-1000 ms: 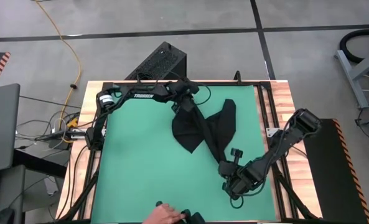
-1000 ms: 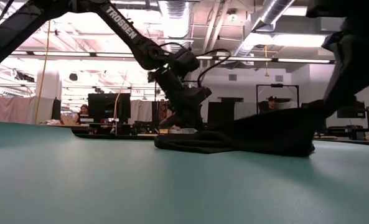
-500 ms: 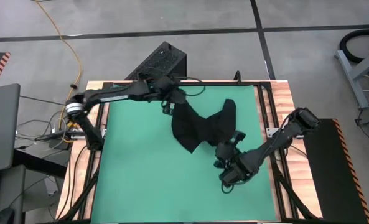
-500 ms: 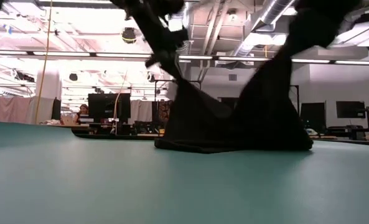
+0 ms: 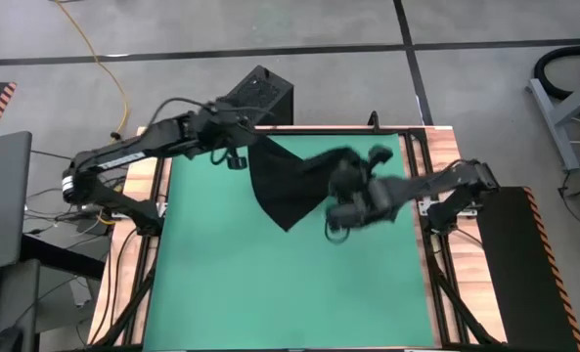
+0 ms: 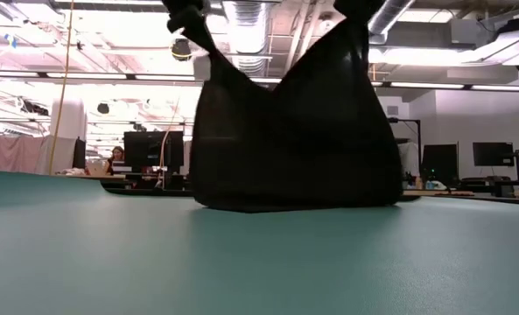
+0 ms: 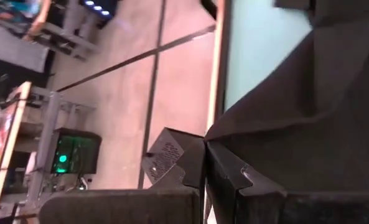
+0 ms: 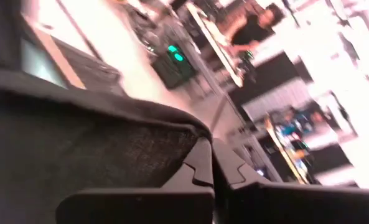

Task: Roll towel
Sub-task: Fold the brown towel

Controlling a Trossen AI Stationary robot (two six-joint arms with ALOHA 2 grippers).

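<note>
Left gripper and right gripper each clamped on an upper corner of the towel, raised above the table.
The cloth hung between and below them as a slack sheet, its lowest edge on the green surface. It was not laid flat, and no rolling had begun; spreading and rolling remained.
</note>
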